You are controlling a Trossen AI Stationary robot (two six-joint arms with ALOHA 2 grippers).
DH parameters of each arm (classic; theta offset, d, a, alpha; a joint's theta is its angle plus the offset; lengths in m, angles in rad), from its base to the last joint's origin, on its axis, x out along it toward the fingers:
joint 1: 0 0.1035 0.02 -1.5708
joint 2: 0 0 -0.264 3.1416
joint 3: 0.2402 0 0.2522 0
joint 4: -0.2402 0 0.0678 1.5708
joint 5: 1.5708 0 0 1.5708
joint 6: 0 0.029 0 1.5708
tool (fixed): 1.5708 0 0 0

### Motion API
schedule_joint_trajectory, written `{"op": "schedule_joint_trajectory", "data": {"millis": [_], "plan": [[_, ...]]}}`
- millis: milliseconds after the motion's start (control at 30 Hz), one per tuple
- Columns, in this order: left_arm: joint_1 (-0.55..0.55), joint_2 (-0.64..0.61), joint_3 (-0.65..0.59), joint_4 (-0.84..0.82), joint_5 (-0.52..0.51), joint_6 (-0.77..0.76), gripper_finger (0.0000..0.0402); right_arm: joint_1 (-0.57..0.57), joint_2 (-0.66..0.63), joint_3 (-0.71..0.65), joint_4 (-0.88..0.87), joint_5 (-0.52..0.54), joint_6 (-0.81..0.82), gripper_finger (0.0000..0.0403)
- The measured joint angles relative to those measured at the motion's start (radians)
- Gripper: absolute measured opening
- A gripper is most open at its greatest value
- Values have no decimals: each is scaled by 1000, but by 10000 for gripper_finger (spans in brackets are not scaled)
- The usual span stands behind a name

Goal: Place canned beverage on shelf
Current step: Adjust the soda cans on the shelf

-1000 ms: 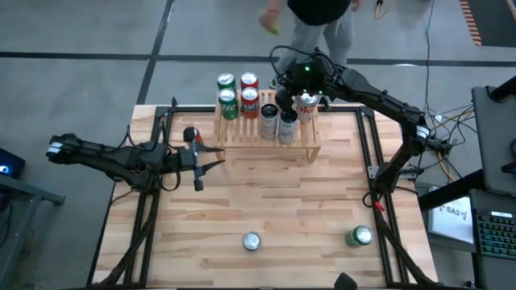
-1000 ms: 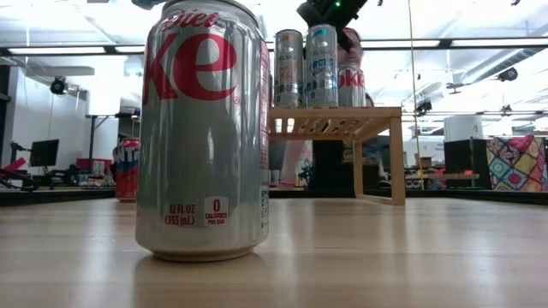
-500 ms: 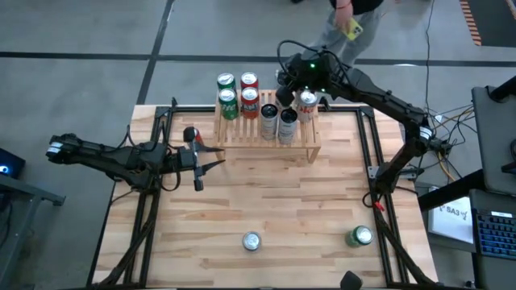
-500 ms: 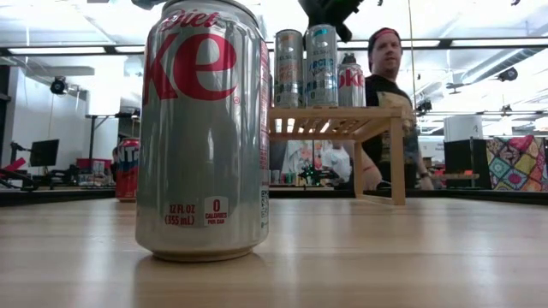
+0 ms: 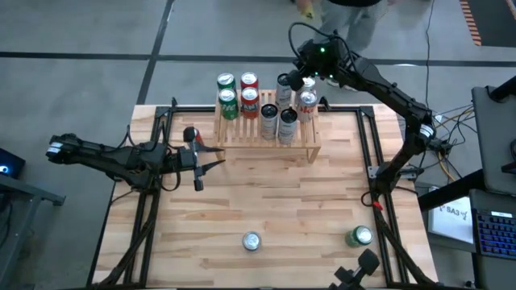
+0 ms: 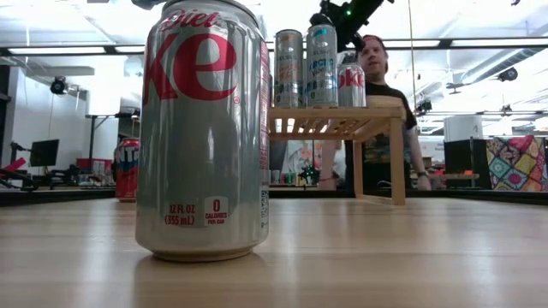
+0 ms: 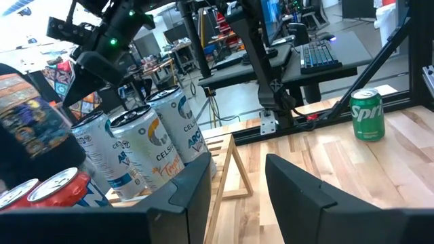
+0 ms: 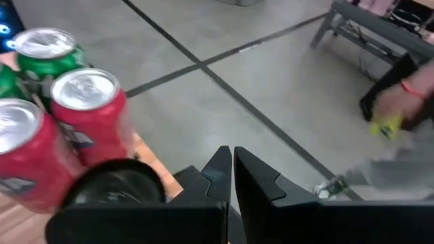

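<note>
The light-wood shelf (image 5: 270,141) stands at the table's far edge and carries several cans: green (image 5: 228,103), red (image 5: 250,100) and silver ones (image 5: 287,125), plus a Diet Coke can (image 5: 307,103). My right gripper (image 5: 297,76) hangs shut above the shelf's far right corner, beside a dark-topped can (image 8: 115,184), with nothing in it. My left gripper (image 7: 237,169) stands open and level, left of the shelf (image 7: 227,163), with nothing between its fingers. A Diet Coke can (image 5: 251,240) and a Sprite can (image 5: 360,235) stand near the table's front edge.
A red can (image 5: 191,134) stands on the table beside my left arm. A person (image 6: 374,64) stands behind the table's far edge. Black frame rails (image 5: 363,153) run along the table's sides. Bare wood lies between the shelf and the two front cans.
My right gripper has gone from above the shelf's back row toward the table's far right corner and a little up, staying shut; a can at the shelf's far edge that it covered now shows. The person behind the table has walked to the right.
</note>
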Motion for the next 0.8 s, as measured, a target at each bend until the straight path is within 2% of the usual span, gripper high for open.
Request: {"op": "schedule_joint_trajectory", "data": {"millis": [233,800], "plan": [[0,0,0,0,0,0,125,-14,1,0,-37,-55,0,9],[0,0,0,0,0,-10,125,0,7,0,-129,-55,42,9]]}}
